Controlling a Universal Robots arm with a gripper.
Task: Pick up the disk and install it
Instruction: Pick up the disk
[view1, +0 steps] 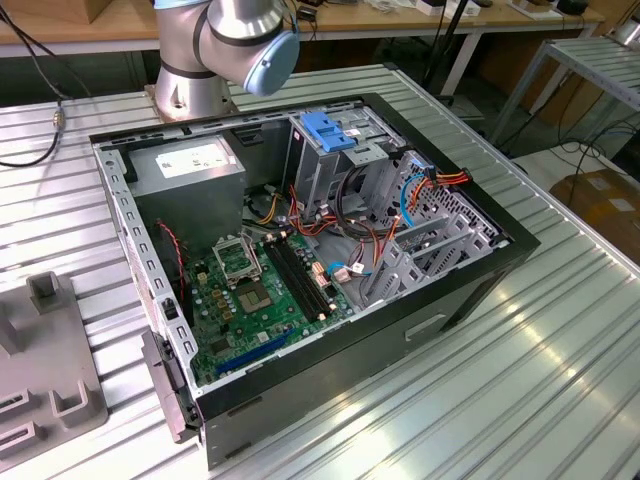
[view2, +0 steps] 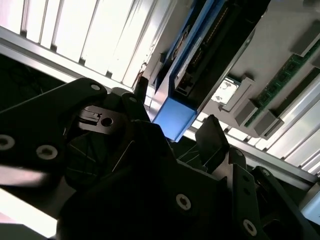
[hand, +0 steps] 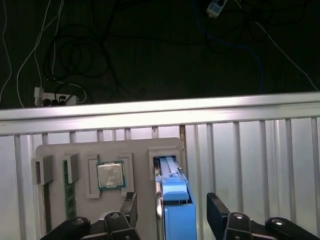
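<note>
No text can be read with certainty. In the exterior view, a white label (view1: 192, 158) is seen on the grey power-supply box (view1: 215, 192) inside the open computer case (view1: 480, 268), but its print is too small to be made out. In the first wrist view, faint marks on a square processor chip (hand: 110, 175) are likewise illegible.

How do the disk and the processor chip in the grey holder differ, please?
The disk stands on edge; the chip lies flat. The disk is blue-edged; the chip is silvery with a green rim. The open tool straddles the disk, not the chip. Both sit in the grey holder.
</note>
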